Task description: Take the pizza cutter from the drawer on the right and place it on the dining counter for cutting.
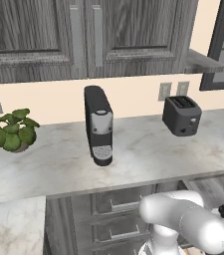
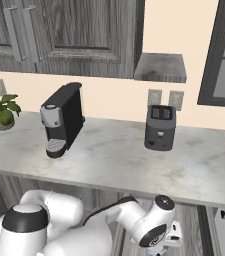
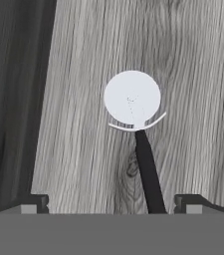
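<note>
Two dark fingers [image 3: 35, 203] stand wide apart at the bottom of the hand view, left and right, clamped on nothing, with the pizza cutter [image 3: 137, 129] lying between their lines on the grey wood-grain floor of the drawer [image 3: 83, 99]. Its black handle runs down toward the gap, nearer the right finger, while the white wheel lies well beyond the tips. Judging from this, the grasp goes best by shifting slightly right to centre the handle, descending straight, then closing across the handle rather than the wheel.
</note>
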Controlling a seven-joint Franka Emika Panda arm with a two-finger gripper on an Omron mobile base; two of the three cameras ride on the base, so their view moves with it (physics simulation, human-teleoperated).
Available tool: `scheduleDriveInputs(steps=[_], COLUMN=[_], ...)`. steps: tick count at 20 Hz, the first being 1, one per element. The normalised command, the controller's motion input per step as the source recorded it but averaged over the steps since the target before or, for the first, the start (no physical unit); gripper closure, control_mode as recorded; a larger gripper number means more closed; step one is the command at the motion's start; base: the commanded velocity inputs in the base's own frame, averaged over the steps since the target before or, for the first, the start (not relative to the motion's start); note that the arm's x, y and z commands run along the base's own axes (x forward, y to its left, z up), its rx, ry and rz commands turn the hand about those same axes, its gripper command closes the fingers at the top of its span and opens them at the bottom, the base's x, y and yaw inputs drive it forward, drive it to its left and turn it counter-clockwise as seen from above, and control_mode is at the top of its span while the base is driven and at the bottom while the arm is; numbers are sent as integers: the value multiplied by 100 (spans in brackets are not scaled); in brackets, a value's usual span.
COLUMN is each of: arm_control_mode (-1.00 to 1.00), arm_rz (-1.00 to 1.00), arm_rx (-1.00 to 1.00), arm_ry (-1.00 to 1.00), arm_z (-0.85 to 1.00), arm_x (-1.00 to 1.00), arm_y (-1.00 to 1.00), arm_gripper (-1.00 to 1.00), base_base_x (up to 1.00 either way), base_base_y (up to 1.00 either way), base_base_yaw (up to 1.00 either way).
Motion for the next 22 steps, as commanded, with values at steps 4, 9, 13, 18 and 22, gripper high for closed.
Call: scheduleDriveInputs(steps=[4,9,13,18,22], arm_control_mode=[-100,-100,-100,-100,-100], arm_rz=[0,0,0,0,0], arm_rx=[0,0,0,0,0], arm_ry=[0,0,0,0,0], arm_z=[-15,-20,-16,-18,-22], arm_x=[8,14,18,13,9], arm_y=[-21,-31,-23,-18,-16], arm_gripper=[-100,-100,-100,-100,-100], base_base_x=[0,0,0,0,0], base_base_y=[0,0,0,0,0], base_base_yaw=[0,0,0,0,0])
